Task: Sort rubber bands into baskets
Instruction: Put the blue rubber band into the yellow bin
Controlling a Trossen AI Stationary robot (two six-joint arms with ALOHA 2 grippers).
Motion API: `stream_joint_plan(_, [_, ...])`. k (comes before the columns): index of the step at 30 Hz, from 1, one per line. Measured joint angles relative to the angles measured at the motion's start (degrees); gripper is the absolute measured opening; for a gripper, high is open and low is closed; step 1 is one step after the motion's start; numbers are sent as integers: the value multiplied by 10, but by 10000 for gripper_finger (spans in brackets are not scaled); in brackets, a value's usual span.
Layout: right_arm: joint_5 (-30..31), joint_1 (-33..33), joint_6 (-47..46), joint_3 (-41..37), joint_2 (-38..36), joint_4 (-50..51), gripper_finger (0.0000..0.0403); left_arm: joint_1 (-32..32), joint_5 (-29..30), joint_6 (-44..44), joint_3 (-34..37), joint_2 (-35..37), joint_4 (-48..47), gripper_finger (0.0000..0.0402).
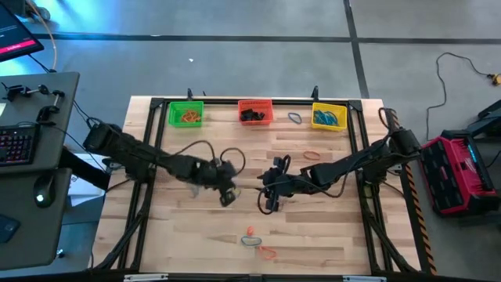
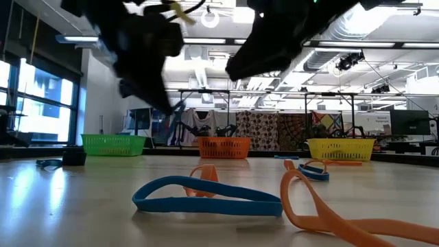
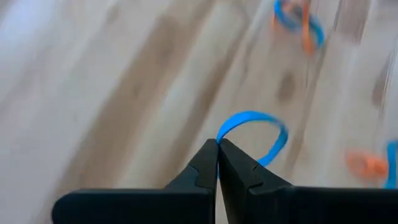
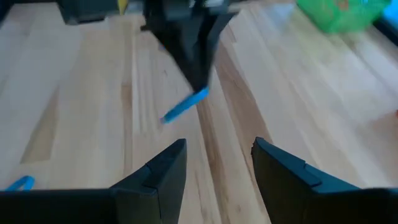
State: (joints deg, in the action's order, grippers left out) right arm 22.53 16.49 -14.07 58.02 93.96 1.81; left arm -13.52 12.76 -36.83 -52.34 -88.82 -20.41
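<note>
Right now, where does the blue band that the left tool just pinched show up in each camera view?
High view: hidden under the left tool, mid-table.
Low view: cannot tell it apart.
Left wrist view: blue band looping from shut tips.
Right wrist view: blue strip below the left tool.
Shared landmark: green basket.

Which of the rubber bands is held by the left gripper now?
The blue rubber band, pinched between the shut fingers of the left gripper and lifted off the table. The other bands lie loose on the wood or inside the baskets.
</note>
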Motion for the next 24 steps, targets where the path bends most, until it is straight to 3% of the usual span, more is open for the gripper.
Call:
stream_joint_plan(5, [27,-1,-29,0,44,-28,171,41,9,56,0,0,76,0])
stream_joint_plan(11, [47,-1,-23,0,92,-135,171,69,9,90,0,0,114,0])
stream_joint_plan(17, [124,-1,-25,0,107,-159,169,72,4,109,0,1,115,0])
stream_joint_plan(20, [147,-1,-31,0,107,-158,143,71,3,122,0,8,117,0])
stream_joint_plan(24, [152,-2,-37,0,107,-159,69,71,3,142,0,22,118,0])
